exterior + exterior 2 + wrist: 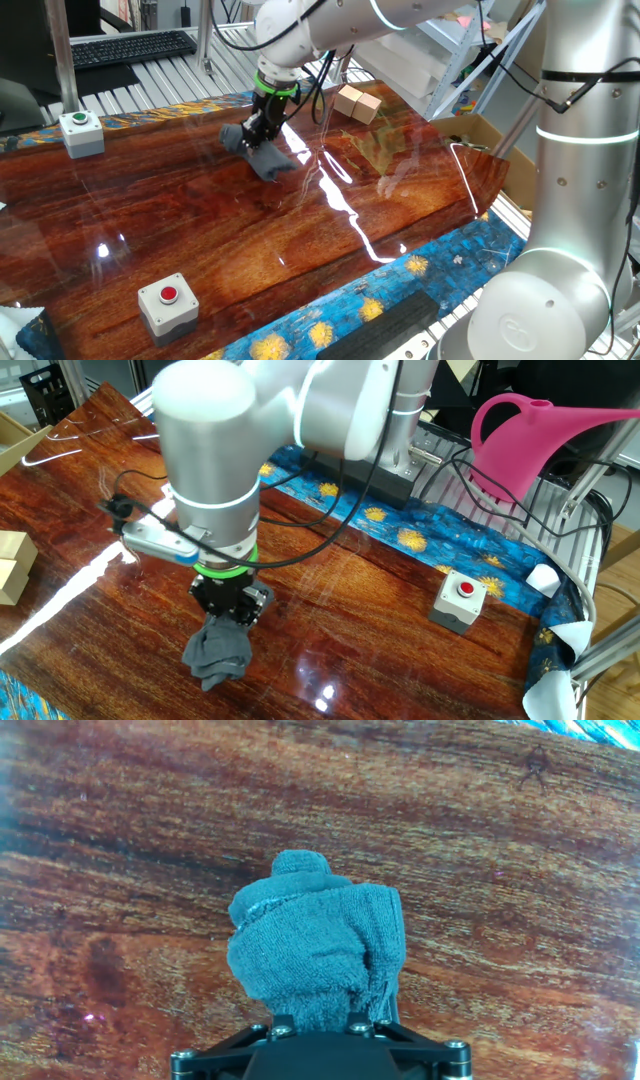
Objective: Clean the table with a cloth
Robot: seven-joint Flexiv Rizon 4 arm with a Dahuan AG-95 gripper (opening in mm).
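My gripper pinches the top of the blue-grey cloth, its bunched lower folds pressed onto the glossy wood-grain counter toward the far edge. 2 grey button boxes sit well apart from it: 1 green-topped, 1 red-topped.

Blue-grey cloth, reddish-brown wood-grain table.
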